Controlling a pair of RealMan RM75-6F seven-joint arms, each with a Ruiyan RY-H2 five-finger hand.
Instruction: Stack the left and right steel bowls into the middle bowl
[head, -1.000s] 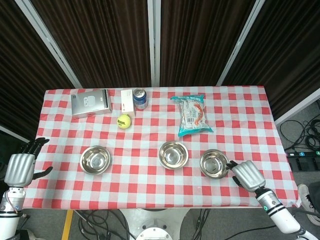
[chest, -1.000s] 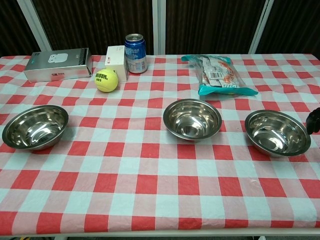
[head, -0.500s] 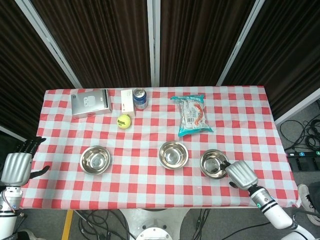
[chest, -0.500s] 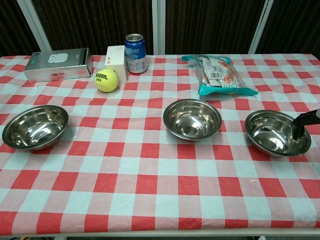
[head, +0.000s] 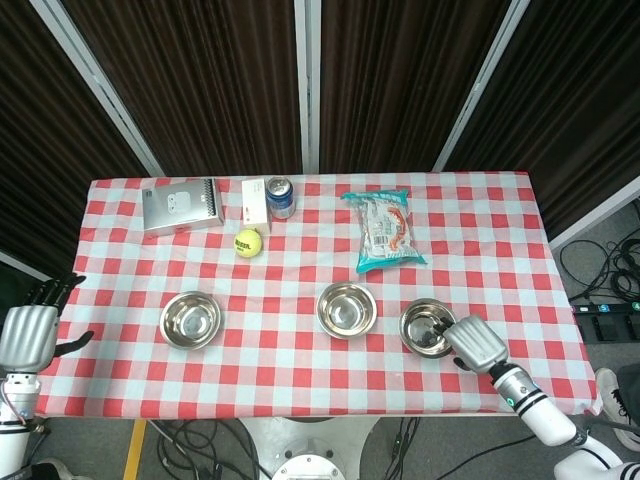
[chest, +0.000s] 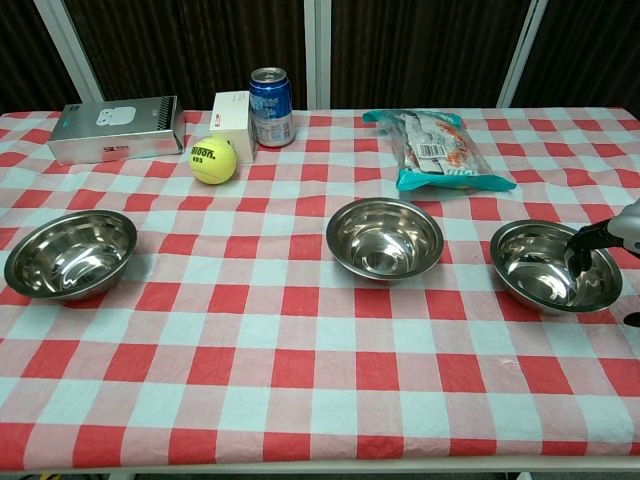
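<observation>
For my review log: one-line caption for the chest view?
Right hand hooks dark fingers over right steel bowl rim; middle steel bowl waits empty.

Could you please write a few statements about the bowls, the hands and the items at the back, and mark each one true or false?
1. The right hand has fingers reaching into the right bowl. True.
2. The left bowl sits inside the middle bowl. False: all three bowls stand apart.
3. The tennis ball lies in front of the white box. True.
4. The left hand holds the left bowl. False: it is off the table edge, holding nothing.
5. The can lies on its side. False: it is upright.
</observation>
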